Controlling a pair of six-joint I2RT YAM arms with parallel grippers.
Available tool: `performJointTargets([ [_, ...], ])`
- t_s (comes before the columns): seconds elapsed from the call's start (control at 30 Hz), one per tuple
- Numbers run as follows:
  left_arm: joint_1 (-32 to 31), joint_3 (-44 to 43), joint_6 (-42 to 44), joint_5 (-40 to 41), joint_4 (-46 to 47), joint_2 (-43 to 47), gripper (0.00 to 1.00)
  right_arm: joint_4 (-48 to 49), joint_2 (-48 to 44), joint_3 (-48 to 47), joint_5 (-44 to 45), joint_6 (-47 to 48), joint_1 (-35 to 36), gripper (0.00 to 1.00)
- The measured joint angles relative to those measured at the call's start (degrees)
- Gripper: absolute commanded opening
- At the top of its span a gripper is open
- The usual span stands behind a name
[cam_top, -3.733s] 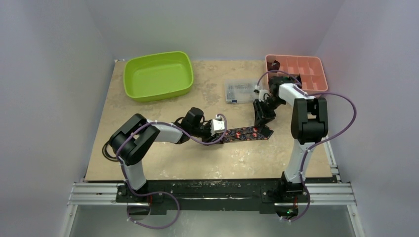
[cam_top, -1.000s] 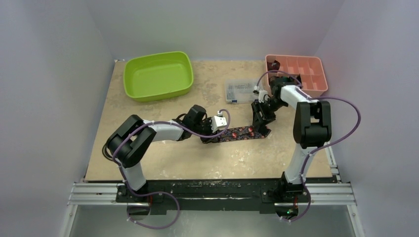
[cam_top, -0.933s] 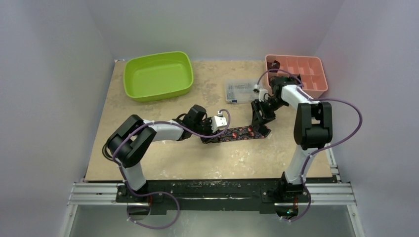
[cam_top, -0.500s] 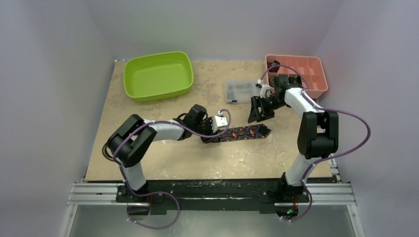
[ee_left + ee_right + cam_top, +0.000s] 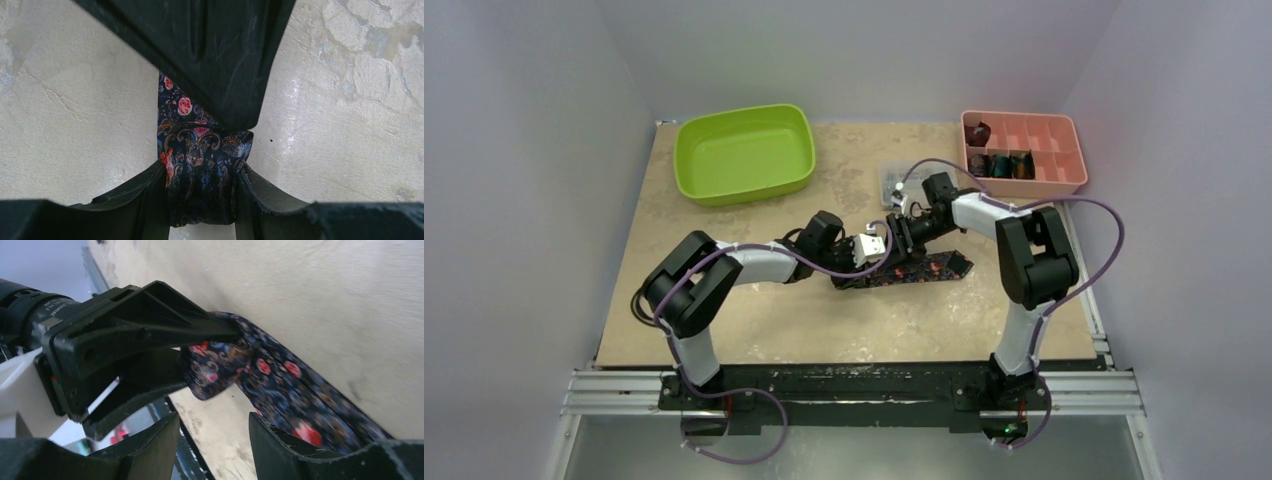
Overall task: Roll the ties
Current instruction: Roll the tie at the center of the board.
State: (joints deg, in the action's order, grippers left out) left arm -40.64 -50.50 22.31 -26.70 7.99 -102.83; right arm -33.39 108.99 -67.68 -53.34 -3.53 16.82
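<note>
Change since the earlier view: the right arm has swung from the tie's free end, nearer the right edge of the worktop (image 5: 754, 320), to the rolled end at mid-worktop. The left arm has not moved.
Left gripper (image 5: 202, 172): clamped on the started coil (image 5: 200, 150) of the tie (image 5: 929, 270), with a finger pressing each side.
Right gripper (image 5: 214, 422): jaws apart, nothing between them. It sits just beside the coil, and in the left wrist view a dark part, probably one of its fingers, meets the coil from above.
Tie: black with red-pink flowers. The unrolled length lies flat on the worktop, running from the coil toward the right edge.
Pink tray (image 5: 1064, 180): far right corner. Several finished coils (image 5: 999, 163) sit in its left compartments.
Other items: green bin (image 5: 744, 192) at the far left corner. A clear box (image 5: 894, 178) sits near the far edge, partly hidden by the right arm.
Progress: treat this tie as early in its roll. Only the end is wound and most of the length is still flat. You still have to wind the rest and, judging by the filled tray, place the coil there.
Writing: small white print on the left gripper's housing in the right wrist view is too small to read. No brand is legible.
</note>
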Motion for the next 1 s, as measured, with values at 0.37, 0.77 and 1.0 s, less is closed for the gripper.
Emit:
performJointTargets([
  [0.37, -0.15, -0.26, -0.11, 0.02, 0.11, -0.24, 0.14, 6.86, 5.92, -0.59, -5.03, -6.82, 2.95, 0.50],
  [0.77, -0.37, -0.28, -0.20, 0.15, 0.22, -0.24, 0.29, 6.43, 8.00, -2.21, -4.81, -5.62, 3.74, 0.00],
  [1.0, -0.37, 0.07, -0.68, -0.98, 1.60, -0.26, 0.46, 5.27, 8.00, -2.38, -4.50, -4.48, 2.99, 0.00],
])
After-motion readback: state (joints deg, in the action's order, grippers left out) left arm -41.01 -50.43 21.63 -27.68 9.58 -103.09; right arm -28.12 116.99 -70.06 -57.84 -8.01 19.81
